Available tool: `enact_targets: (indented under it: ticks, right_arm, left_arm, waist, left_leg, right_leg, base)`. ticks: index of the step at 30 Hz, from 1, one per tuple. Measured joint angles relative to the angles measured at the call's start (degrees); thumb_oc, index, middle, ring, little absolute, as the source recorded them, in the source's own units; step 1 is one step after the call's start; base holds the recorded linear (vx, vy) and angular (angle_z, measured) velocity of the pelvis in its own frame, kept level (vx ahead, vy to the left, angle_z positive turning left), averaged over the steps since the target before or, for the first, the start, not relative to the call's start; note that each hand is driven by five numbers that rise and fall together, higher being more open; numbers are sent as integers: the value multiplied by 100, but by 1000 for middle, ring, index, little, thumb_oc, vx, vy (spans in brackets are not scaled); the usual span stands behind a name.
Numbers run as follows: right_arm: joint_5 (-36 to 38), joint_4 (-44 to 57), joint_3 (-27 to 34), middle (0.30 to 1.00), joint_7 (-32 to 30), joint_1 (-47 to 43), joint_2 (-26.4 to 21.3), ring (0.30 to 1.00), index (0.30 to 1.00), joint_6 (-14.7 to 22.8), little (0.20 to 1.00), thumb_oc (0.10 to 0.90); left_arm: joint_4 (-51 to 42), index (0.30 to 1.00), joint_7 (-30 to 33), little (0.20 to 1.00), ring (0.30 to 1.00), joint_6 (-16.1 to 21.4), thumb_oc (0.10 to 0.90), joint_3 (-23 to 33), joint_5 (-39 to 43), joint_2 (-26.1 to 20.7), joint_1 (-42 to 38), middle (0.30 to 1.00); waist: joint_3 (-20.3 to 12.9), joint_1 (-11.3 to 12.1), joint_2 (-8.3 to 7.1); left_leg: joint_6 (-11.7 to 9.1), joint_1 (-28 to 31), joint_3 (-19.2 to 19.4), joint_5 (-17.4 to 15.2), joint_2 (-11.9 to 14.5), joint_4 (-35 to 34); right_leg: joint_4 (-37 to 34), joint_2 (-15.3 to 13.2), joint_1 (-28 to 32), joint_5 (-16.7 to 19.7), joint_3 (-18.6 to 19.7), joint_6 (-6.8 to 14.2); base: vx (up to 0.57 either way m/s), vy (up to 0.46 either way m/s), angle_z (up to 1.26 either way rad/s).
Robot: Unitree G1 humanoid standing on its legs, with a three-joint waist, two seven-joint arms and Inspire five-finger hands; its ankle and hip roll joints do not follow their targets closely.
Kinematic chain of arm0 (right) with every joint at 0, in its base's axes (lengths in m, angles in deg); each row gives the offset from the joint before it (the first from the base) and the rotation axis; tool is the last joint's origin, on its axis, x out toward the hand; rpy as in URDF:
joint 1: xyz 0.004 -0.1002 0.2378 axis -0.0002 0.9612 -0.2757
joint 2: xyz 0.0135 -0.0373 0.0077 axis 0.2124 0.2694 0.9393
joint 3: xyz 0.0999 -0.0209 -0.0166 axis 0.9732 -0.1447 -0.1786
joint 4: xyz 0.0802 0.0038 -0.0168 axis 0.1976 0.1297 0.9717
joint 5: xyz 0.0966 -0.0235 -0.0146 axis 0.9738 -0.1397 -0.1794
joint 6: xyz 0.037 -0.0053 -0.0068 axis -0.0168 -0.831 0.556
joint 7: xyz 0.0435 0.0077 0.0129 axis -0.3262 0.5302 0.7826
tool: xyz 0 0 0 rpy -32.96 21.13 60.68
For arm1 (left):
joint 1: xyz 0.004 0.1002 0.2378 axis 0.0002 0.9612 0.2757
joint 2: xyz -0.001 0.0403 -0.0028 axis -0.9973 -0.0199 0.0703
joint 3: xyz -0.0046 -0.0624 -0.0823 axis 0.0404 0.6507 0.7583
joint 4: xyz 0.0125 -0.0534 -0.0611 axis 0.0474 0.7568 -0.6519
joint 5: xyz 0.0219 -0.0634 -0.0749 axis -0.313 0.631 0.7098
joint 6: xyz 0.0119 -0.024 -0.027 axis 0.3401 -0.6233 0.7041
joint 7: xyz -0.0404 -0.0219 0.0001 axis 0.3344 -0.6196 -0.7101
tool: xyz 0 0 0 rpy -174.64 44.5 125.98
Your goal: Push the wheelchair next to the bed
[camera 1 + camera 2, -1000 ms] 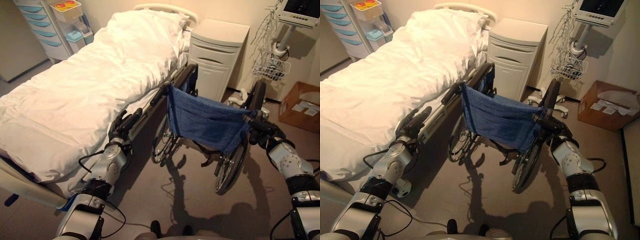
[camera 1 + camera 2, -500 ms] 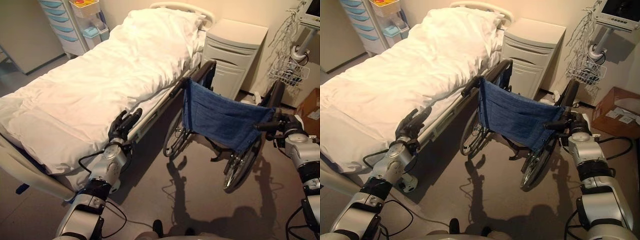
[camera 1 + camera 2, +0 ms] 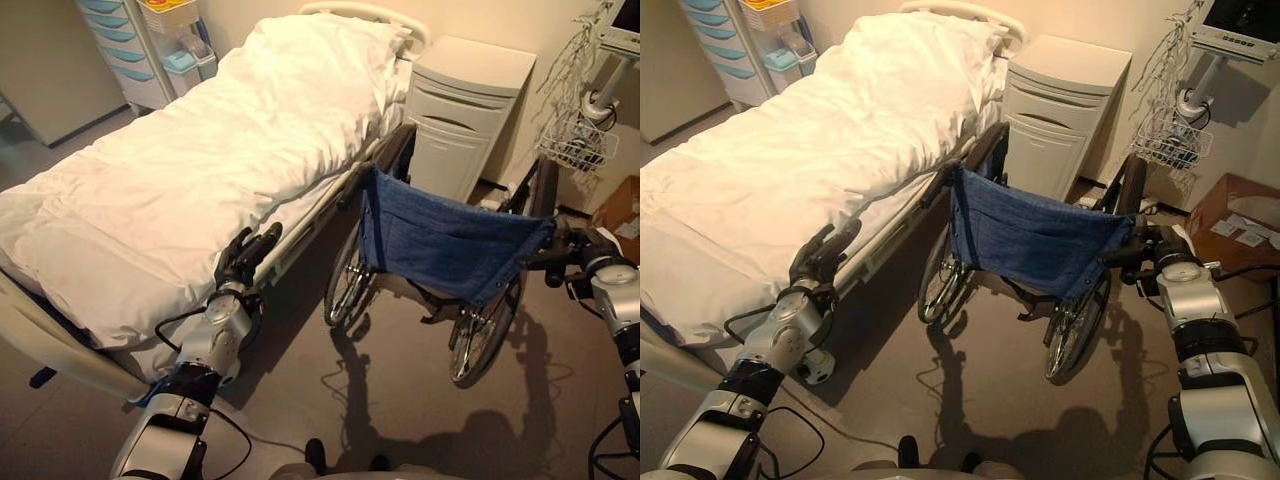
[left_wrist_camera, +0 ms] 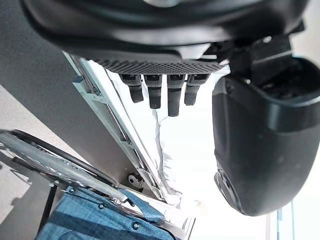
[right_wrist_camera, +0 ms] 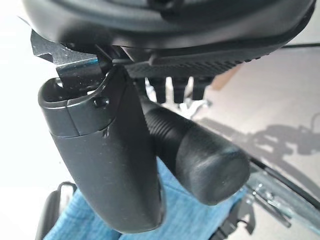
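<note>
Wheelchair — one, blue-backed — stands beside the single white bed, near a cabinet. Right hand is open at its push handle; left hand hangs straight-fingered, holding nothing, by the bed's edge.

Past the head of the mattress you have a white bedside cabinet standing against the wall. To its right a wire basket hangs on a pole under a monitor, and a cardboard box sits on the floor near the wall. At the far left you can see a drawer cart with pale blue drawers.
</note>
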Motion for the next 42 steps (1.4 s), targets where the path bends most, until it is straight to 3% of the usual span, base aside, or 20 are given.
enact_targets:
  ticks: [4,12,16,20,27,42]
  right_arm:
    - [540,2,63,900,-140,108,15,900,900,13,900,800]
    - [2391,-107,957,900,-869,486,477,900,900,312,900,800]
    - [2543,-116,1090,900,-1020,573,616,900,900,512,900,800]
    - [2286,-115,1081,900,-1165,585,624,900,900,549,900,800]
    - [518,-113,466,900,-1205,448,512,900,900,482,900,800]
    - [-7,83,422,900,-2503,471,617,900,900,-73,900,800]
  left_arm:
    - [0,900,-22,900,900,-14,800,-2,-5,-2,0,900]
    - [0,900,-33,900,900,-109,800,-2,-56,-3,1,900]
    - [-1,900,-75,900,900,-111,800,-8,-56,-3,0,900]
    - [-1,900,-66,900,900,-116,800,-8,-57,-5,1,900]
    - [-1,900,-56,900,900,-120,800,-8,-56,-27,2,900]
    - [-218,900,5,900,900,-138,800,-7,-56,-56,343,900]
  waist:
    - [39,-8,-67]
    - [41,-13,-72]
    - [41,-27,-72]
    - [41,1,-72]
    - [41,65,-72]
    - [61,156,-38]
  left_leg:
    - [0,10,10,0,4,0]
    - [22,46,59,-15,5,-1]
    - [38,99,129,-29,12,-2]
    - [38,99,132,-29,6,-2]
    - [58,94,149,-42,-22,-1]
    - [107,77,134,-75,-88,0]
  right_leg:
    - [0,1,6,1,8,-1]
    - [0,-1,11,5,99,1]
    - [0,0,51,5,120,2]
    - [0,-10,52,11,111,11]
    - [0,-40,48,18,106,40]
    - [0,-93,47,-2,124,108]
  base:
    - [0,0,0]
    - [7,-4,-4]
    - [10,-4,-4]
    - [0,0,0]
    - [0,0,0]
    - [-8,2,1]
